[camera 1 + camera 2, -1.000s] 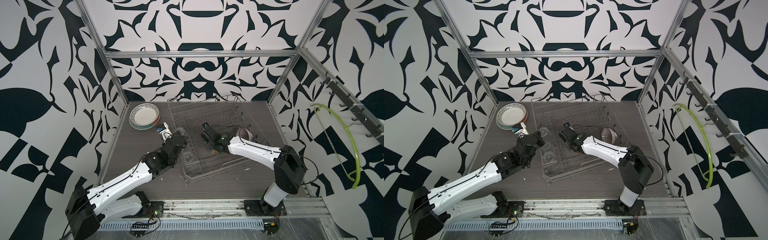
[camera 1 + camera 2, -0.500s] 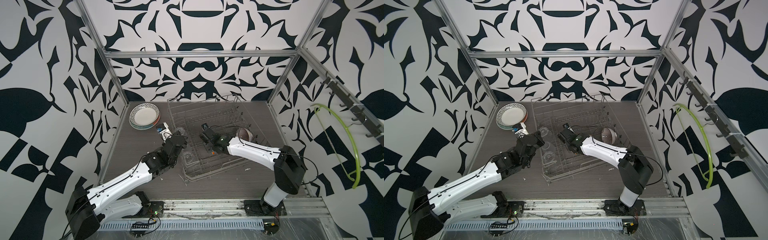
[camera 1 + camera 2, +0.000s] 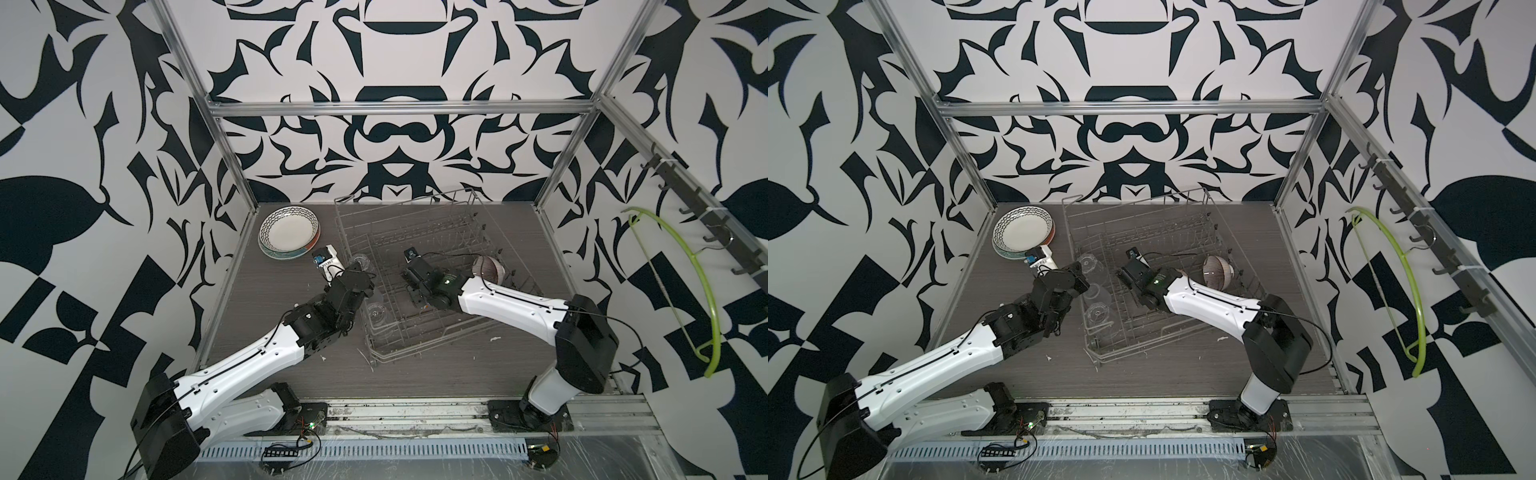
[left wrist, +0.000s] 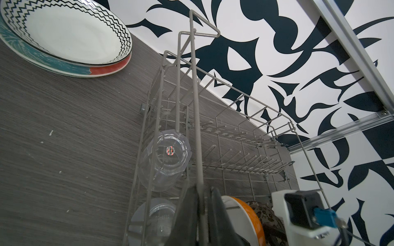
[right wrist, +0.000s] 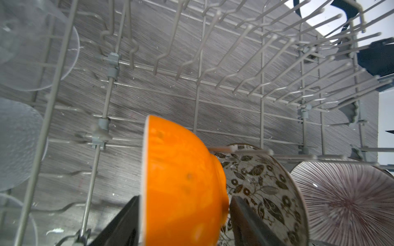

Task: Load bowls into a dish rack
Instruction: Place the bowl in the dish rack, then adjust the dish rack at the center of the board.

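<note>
In both top views the right arm hid the orange bowl point(image 5: 181, 181) and floral bowl point(image 5: 260, 187); only the striped bowl point(image 3: 488, 270) showed. The table point(image 3: 270, 324) was grey wood-grain and the walls point(image 3: 395, 50) were patterned. The right wrist view showed all three bowls on edge inside the dish rack point(image 3: 436, 239), with the right gripper point(image 5: 185, 198) spread around the orange bowl. The left gripper point(image 4: 201, 188) pinched a left-side wire of the dish rack.

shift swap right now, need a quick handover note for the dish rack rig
Left gripper: shut on a side wire of the dish rack.
Right gripper: open, jaws straddling the orange bowl, slight gaps either side.
Bowls: orange bowl, floral bowl and striped bowl stand on edge in a row inside the rack.
Done: all three loaded.
Left: probably just release the rack and back both grippers out carefully.
</note>
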